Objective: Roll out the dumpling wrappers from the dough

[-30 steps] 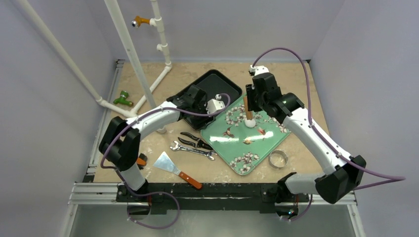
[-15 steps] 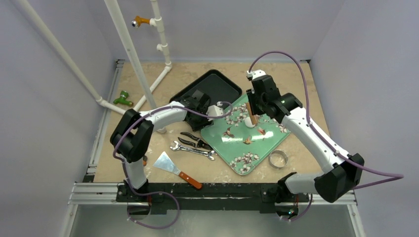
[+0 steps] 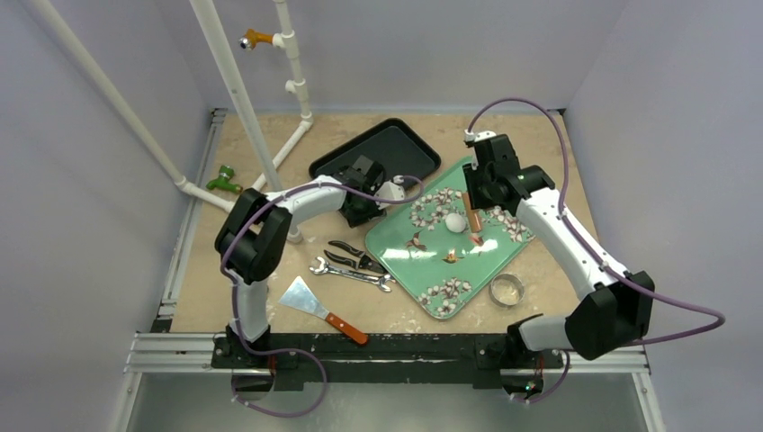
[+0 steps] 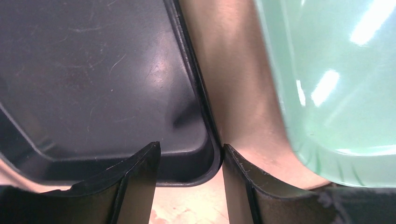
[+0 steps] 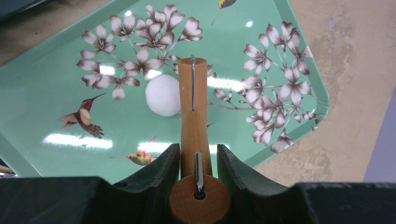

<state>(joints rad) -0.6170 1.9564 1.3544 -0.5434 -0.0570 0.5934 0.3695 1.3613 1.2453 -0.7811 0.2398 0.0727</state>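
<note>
The right gripper's (image 5: 198,152) jaws are closed partway on the handle of a small wooden roller (image 5: 194,105), gripping it firmly with the tool's far end reaching out over the green blossom-and-hummingbird tray (image 5: 37,116). The left gripper's (image 4: 190,156) jaws stand roughly half open with nothing between them. They hang low over the near corner of the black tray (image 4: 93,70), by the bare strip of table that separates it from the green one. The dough round (image 5: 162,95) sits on the green tray just beside the roller's tip, on its left in the wrist view. It looks plump rather than thin, though I can't tell whether the wood touches it. I'd say the rolling step is in hand but the wrapper isn't flat yet. The next move looks to need the roller brought sideways over the dough and pressed down, then run across it with even passes. The left arm may need to steady the green tray's edge so it doesn't slide. The metal ring cutter (image 3: 507,290) lies on the table off the tray's near corner, well clear of both grippers.
</note>
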